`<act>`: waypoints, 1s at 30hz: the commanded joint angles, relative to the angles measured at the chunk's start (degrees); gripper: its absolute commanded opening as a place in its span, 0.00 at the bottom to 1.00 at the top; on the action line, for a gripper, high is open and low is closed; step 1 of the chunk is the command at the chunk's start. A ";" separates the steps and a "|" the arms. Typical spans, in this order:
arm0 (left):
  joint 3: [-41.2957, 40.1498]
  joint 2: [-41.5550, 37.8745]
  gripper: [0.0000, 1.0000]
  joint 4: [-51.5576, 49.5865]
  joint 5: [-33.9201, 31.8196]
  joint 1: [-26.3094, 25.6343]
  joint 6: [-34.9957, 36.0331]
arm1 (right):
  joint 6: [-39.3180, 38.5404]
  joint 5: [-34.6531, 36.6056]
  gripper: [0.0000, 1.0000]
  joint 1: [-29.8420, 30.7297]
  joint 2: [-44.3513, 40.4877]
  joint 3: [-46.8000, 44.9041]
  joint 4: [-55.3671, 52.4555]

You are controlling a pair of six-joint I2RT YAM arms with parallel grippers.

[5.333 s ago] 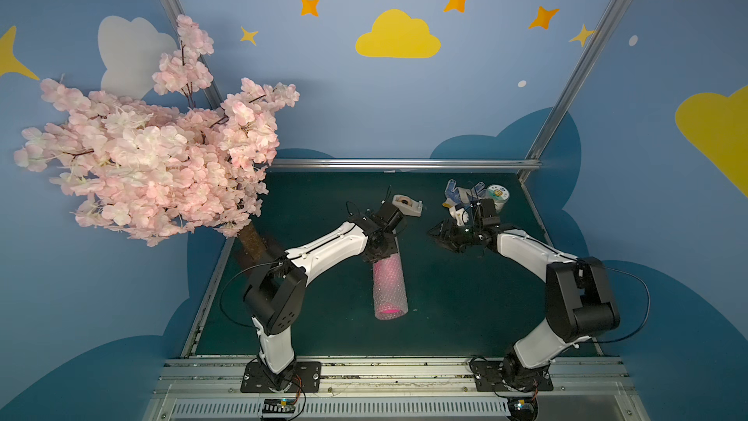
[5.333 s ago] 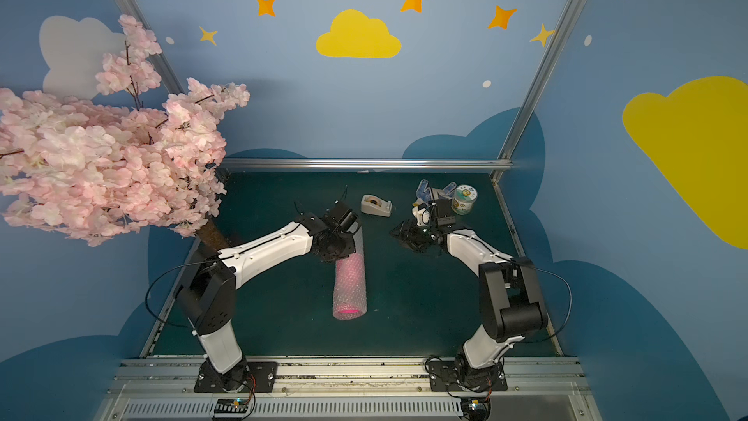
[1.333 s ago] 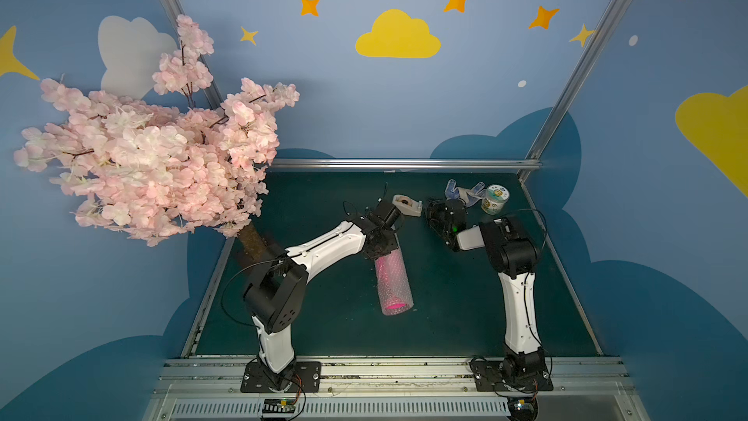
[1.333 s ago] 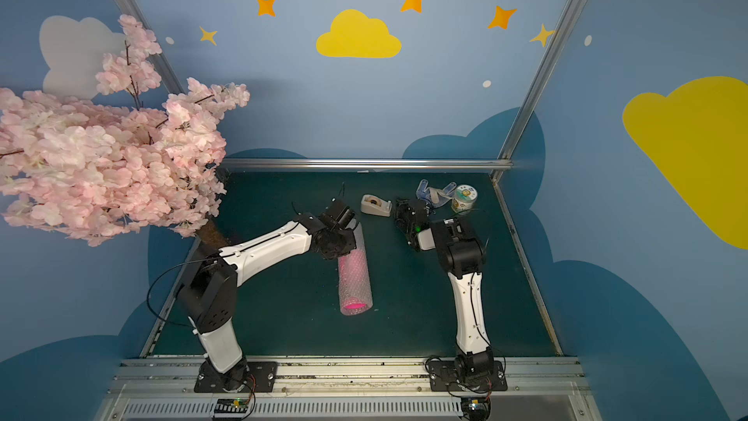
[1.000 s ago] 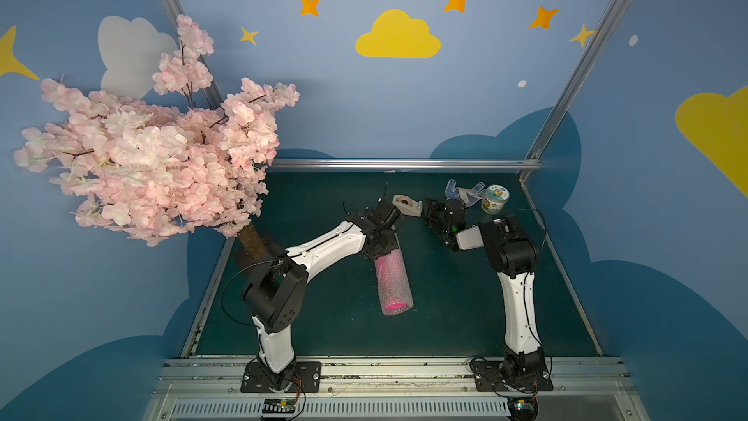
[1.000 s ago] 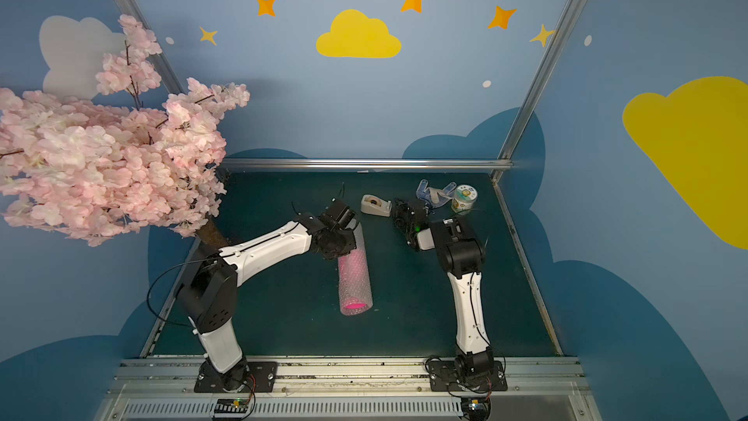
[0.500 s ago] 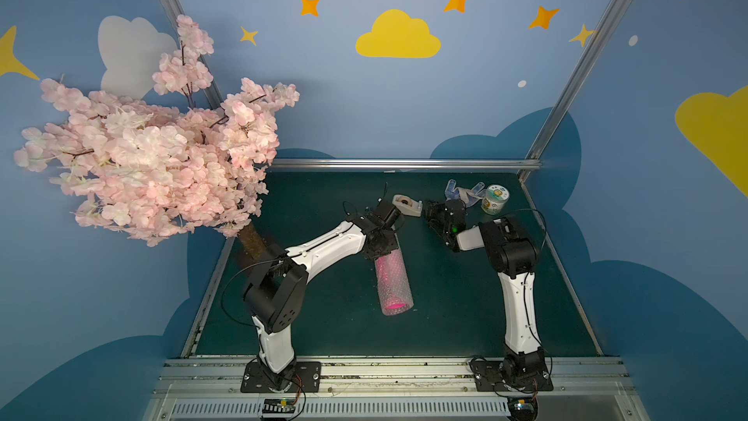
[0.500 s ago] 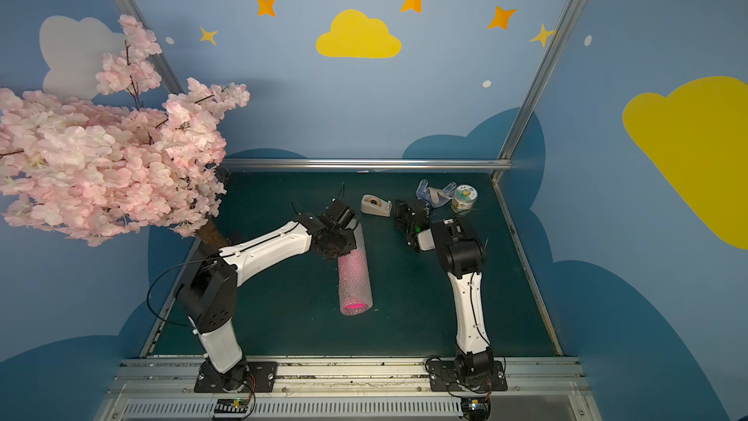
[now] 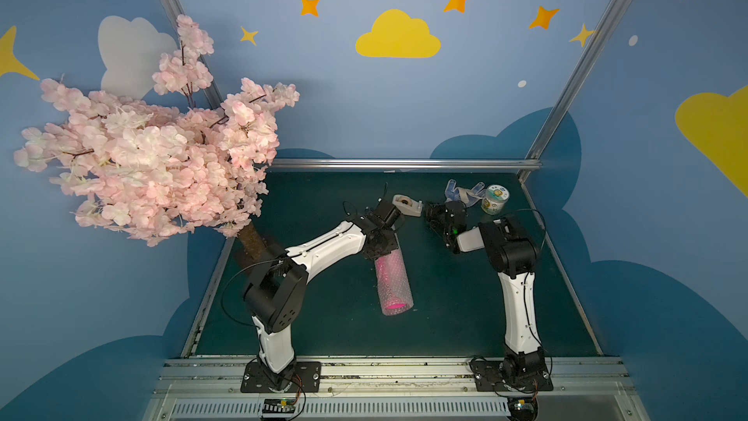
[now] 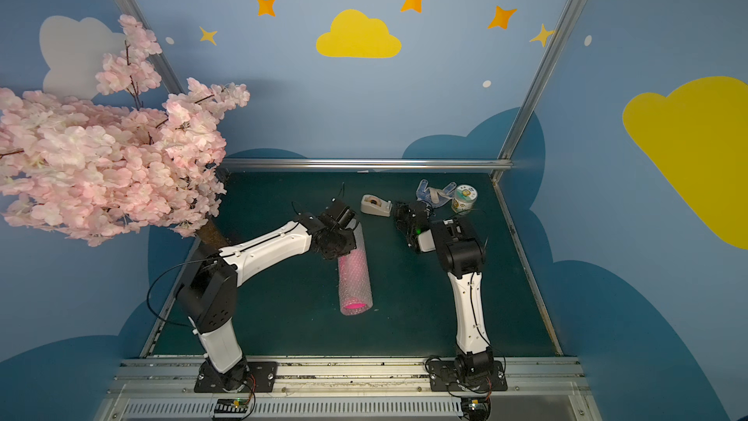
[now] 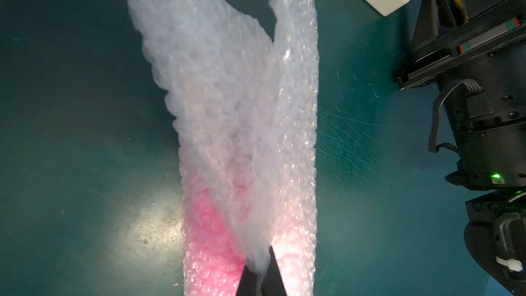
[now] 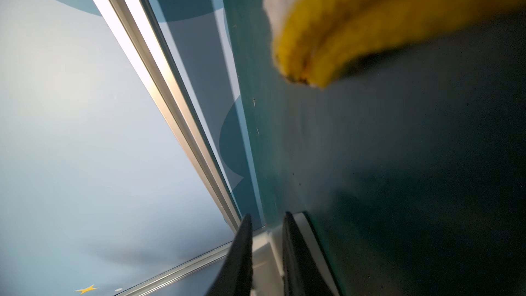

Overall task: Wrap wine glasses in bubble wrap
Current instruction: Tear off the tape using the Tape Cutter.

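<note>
We look down on a dark green table mat (image 9: 324,317) boxed in by blue walls (image 9: 364,115) painted with clouds and stars, with a pink cherry-blossom tree (image 9: 154,164) at the far left corner. Near the middle of the mat, the bubble wrap (image 9: 392,281) lies rolled into a tube around the hot-pink goblet (image 9: 394,306). The goblet's colour glows at the tube's near open end in both top views. The left gripper (image 11: 261,266) sits at the tube's far end. In the left wrist view its fingers are pressed together, pinching a gathered fold of the wrap, and pink shows through the bubbles (image 11: 205,223) on either side. The right gripper (image 12: 267,214) reaches just beside the beige tape dispenser (image 9: 408,204). Its jaws stand a narrow gap apart, with the dispenser's pale body showing between them, though we cannot tell whether they touch it. A green-and-white can (image 9: 494,199) stands near the far right corner, next to a blue-and-white patterned item (image 9: 461,192).
</note>
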 commanded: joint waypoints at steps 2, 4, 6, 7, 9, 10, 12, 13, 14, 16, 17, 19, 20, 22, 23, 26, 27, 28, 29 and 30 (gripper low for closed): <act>-0.34 0.34 0.02 -0.77 -0.81 0.16 -0.31 | 0.35 0.39 0.18 -0.02 0.06 -1.35 -0.57; -0.30 0.35 0.02 -0.77 -0.85 0.16 -0.31 | 0.33 0.34 0.17 -0.06 0.04 -1.42 -0.65; -0.34 0.38 0.02 -0.73 -0.84 0.17 -0.31 | 0.23 0.34 0.17 -0.07 -0.12 -1.62 -0.94; -0.39 0.36 0.02 -0.75 -0.83 0.16 -0.31 | 0.22 0.42 0.16 -0.06 -0.21 -1.73 -1.08; -0.42 0.24 0.02 -0.74 -0.85 0.16 -0.31 | 0.05 0.41 0.15 -0.04 -0.40 -1.94 -1.34; -0.49 0.23 0.02 -0.73 -0.86 0.16 -0.31 | 0.05 0.51 0.14 -0.07 -0.53 -2.08 -1.35; -0.51 0.12 0.02 -0.73 -0.84 0.17 -0.39 | 0.04 0.43 0.13 -0.05 -0.56 -2.34 -1.49; -0.52 0.13 0.02 -0.77 -0.86 0.16 -0.41 | 0.00 0.43 0.13 -0.07 -0.57 -2.33 -1.44; -0.53 0.08 0.02 -0.72 -0.87 0.16 -0.40 | 0.05 0.43 0.13 -0.07 -0.60 -2.42 -1.48; -0.56 0.08 0.03 -0.75 -0.86 0.16 -0.40 | -0.13 0.52 0.12 -0.07 -0.65 -2.38 -1.57; -0.52 0.10 0.02 -0.73 -0.87 0.13 -0.40 | -0.26 0.43 0.11 -0.06 -0.74 -2.32 -1.78; -0.60 0.00 0.02 -0.74 -0.96 0.15 -0.45 | -0.39 0.43 0.10 -0.07 -0.82 -2.35 -2.05; -0.61 -0.01 0.02 -0.77 -0.96 0.10 -0.44 | -0.44 0.47 0.09 -0.07 -0.82 -2.28 -2.12; -0.60 0.01 0.02 -0.72 -0.96 0.08 -0.49 | -0.31 0.65 0.08 -0.04 -0.98 -2.44 -2.45; -0.64 -0.01 0.03 -0.77 -0.96 0.08 -0.49 | -0.43 0.69 0.08 -0.07 -1.06 -2.53 -2.73; -0.52 0.00 0.02 -0.73 -1.03 0.08 -0.49 | -1.20 0.60 0.06 -0.14 -1.43 -2.37 -3.64; -0.58 -0.05 0.02 -0.72 -1.05 0.02 -0.49 | -1.65 0.50 0.05 -0.20 -1.49 -2.33 -3.95; -0.52 -0.11 0.02 -0.76 -1.02 0.07 -0.52 | -1.92 0.44 0.05 -0.26 -1.61 -2.26 -4.66; -0.51 -0.10 0.02 -0.72 -1.00 0.07 -0.49 | -2.47 0.28 0.03 -0.32 -1.78 -2.08 -5.38; -0.51 -0.09 0.02 -0.81 -1.05 0.05 -0.49 | -2.94 0.12 0.03 -0.34 -1.85 -1.93 -5.84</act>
